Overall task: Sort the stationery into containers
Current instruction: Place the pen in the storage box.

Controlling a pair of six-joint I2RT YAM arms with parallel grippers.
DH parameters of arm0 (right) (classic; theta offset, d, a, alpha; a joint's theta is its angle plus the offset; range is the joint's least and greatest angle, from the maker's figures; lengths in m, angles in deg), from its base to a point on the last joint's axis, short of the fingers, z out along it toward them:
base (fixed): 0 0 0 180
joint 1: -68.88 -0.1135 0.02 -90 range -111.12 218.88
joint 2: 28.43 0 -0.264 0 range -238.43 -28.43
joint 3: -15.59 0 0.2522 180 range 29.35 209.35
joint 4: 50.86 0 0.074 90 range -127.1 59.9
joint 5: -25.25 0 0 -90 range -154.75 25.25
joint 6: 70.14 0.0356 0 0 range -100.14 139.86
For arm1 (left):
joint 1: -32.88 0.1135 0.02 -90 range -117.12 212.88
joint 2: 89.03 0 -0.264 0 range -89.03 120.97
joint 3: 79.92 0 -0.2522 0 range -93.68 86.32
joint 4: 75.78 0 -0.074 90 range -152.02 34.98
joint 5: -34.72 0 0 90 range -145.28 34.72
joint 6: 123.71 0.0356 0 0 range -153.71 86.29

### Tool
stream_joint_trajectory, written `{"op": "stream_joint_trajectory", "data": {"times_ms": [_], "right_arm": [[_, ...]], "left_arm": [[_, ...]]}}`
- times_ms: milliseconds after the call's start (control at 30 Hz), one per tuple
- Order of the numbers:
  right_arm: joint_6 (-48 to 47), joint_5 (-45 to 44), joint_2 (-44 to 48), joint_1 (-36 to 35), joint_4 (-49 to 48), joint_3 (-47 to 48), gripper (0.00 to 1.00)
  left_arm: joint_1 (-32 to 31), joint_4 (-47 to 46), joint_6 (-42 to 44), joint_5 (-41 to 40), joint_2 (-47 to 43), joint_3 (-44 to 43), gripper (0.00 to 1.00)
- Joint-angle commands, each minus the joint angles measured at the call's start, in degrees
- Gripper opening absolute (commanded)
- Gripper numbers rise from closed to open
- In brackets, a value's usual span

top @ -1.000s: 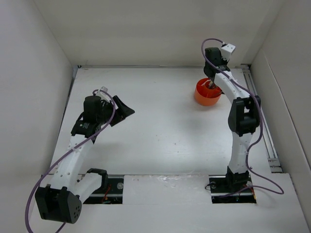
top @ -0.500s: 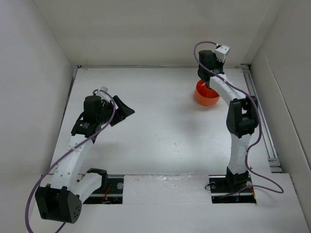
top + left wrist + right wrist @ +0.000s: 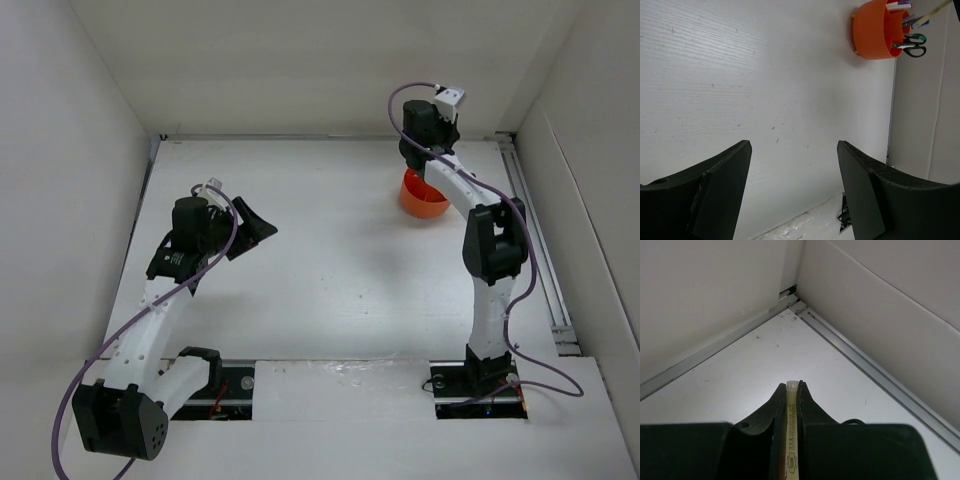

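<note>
Up by the orange cup (image 3: 421, 199) at the far right, your right gripper (image 3: 792, 386) pinches the yellow stick (image 3: 789, 432) tight, so next you likely need to tip it down into the cup and let go, while your left gripper (image 3: 794, 150) hangs spread apart.

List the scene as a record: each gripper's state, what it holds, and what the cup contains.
left gripper: open, holding nothing, over the table
right gripper: shut on the pale yellow stick, above the orange cup
orange cup: upright, far right part of the table
in the cup: scissors with handles sticking out, plus pens
</note>
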Motion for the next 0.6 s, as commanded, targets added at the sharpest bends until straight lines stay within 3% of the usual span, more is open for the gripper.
{"op": "stream_joint_trajectory", "data": {"times_ms": [0, 567], "right_arm": [[-3.84, -2.97, 2.69, -0.56, -5.88, -0.45, 0.00], [-14.83, -4.64, -3.02, -3.55, -16.43, -0.98, 0.00]], "left_arm": [[-0.23, -1.46, 0.80, 0.27, -0.69, -1.77, 0.66], [-1.38, -0.31, 2.91, -0.25, 0.37, -3.88, 0.66]]}}
